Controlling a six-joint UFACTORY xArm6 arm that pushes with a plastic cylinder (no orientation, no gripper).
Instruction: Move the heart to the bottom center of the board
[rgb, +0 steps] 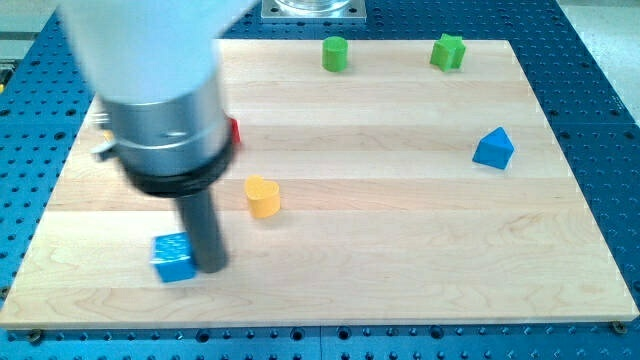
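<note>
Resting spot: my tip (211, 268) is touching the blue cube-shaped block (173, 258), holding nothing.
Heart: the yellow heart-shaped block (263, 196) is sitting apart, up-right of my tip.

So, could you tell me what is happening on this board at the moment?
My tip sits right beside the blue cube near the view's bottom left. The yellow heart, which I'm meant to push to the bottom center, lies apart from it, up and to the view's right. A red block peeks from behind my arm.
</note>
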